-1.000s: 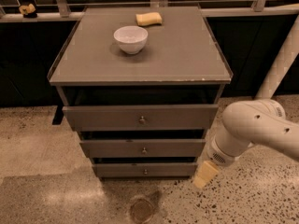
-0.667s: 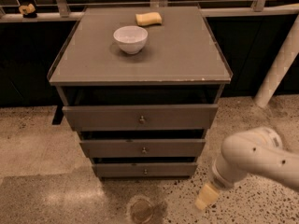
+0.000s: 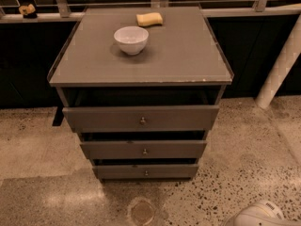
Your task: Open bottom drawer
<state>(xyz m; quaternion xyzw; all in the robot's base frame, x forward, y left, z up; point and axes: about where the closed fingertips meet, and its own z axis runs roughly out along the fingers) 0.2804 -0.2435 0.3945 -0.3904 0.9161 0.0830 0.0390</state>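
The bottom drawer [image 3: 146,172] is the lowest and shortest of three grey-brown fronts on the cabinet, with a small brass knob [image 3: 146,173] at its centre. Its front sits flush under the middle drawer [image 3: 144,149], and none of its inside shows. The top drawer [image 3: 141,118] is the tallest front. Only a white rounded part of my arm [image 3: 256,215] shows at the bottom right corner, well right of and below the bottom drawer. My gripper is out of view.
A white bowl [image 3: 131,39] and a yellow sponge [image 3: 149,19] sit on the cabinet top [image 3: 188,55]. A white post [image 3: 281,65] leans at the right. A round floor drain [image 3: 142,212] lies just in front of the cabinet. A dark wall and ledge run behind.
My arm has dropped down and to the right, away from the drawers. The gripper that hung beside the bottom drawer has left the view. The drawers have not moved.
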